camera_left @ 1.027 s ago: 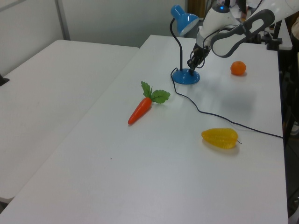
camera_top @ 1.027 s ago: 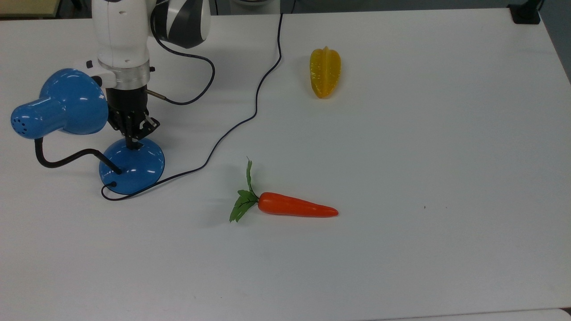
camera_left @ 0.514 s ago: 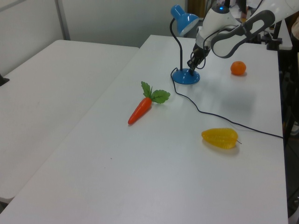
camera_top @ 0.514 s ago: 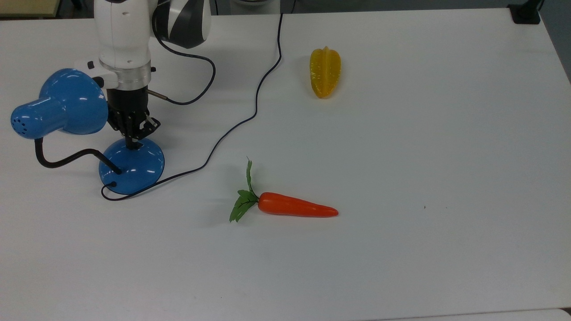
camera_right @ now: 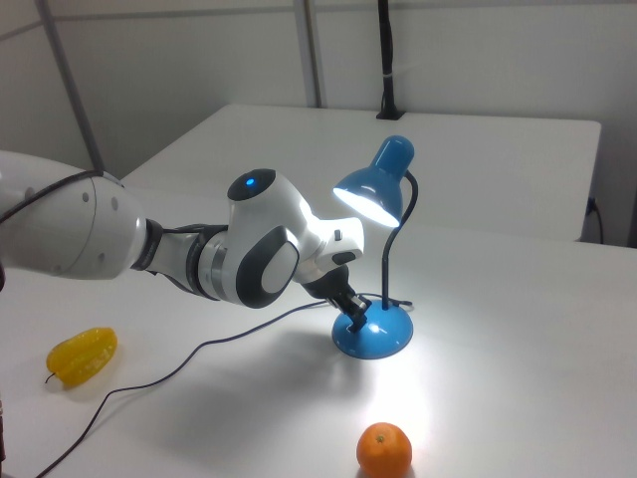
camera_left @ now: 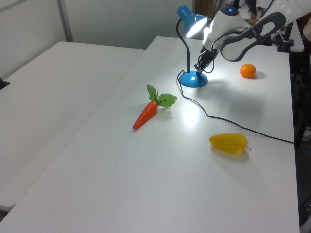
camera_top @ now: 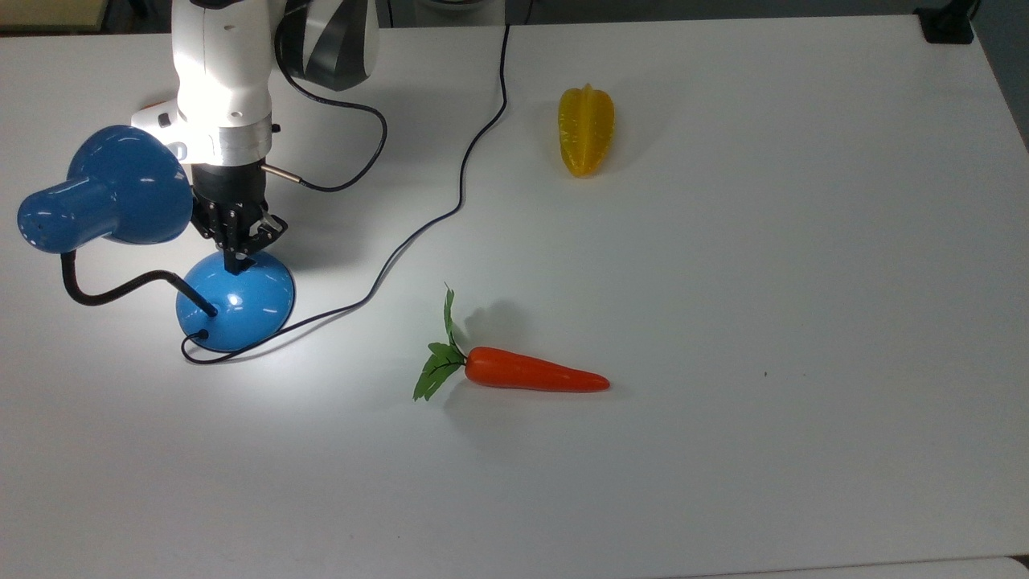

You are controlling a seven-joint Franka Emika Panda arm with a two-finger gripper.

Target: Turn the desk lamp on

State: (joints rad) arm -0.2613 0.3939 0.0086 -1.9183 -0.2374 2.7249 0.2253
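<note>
White table [camera_top: 804, 241]: large, matte, fills most of the room's floor space in sight; a second white table [camera_left: 43, 92] stands alongside on the left view's left, and pale walls rise behind it.

Robot arm [camera_right: 159, 249]: white with dark joints, reaching down over the table's far corner at the top view's left.

Desk lamp [camera_top: 233, 301]: glossy blue, stands at the top view's left edge on a round domed base. A bent black gooseneck [camera_top: 104, 289] carries the bell-shaped shade [camera_right: 373, 189], which glows from inside and throws a bright pool of light across the table toward the carrot. Its black cord [camera_top: 462, 177] snakes from the base to the table's far edge.

Gripper [camera_top: 236, 261]: black, pointing down, its tip touching the upper slope of the lamp base, directly below the shade. The fingers look pressed close together with nothing pinched between them.

Carrot [camera_top: 530, 374]: orange with green leaves, lying flat near the table's middle, well apart from the lamp.

Yellow ridged fruit [camera_top: 586, 131]: lying beyond the cord, near the far edge in the top view.

Orange [camera_right: 384, 449]: small, round, resting near the lamp base in the right view.
</note>
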